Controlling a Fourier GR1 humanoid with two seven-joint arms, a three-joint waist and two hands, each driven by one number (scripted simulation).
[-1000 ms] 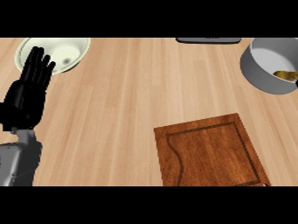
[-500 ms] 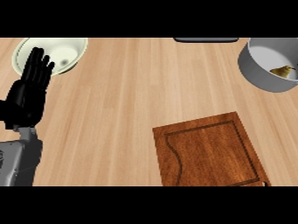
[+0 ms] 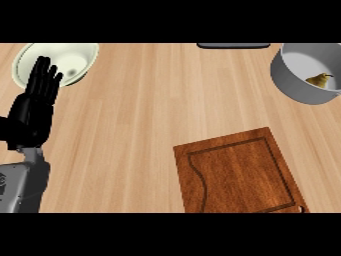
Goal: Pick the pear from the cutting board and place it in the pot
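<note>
Pear sits inside my pot near the tabletop's far right corner, and the cutting board at the near edge is bare. What's left, I judge, is pulling my right hand away without nudging the pot. That hand is out of sight. My left hand rests open, fingers straight, by the left edge.

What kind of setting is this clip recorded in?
Most likely a kitchen counter: a light wooden counter carries a cutting board, a grey pot with a pear inside, and a pale bowl. The left hand rests open at the left.
</note>
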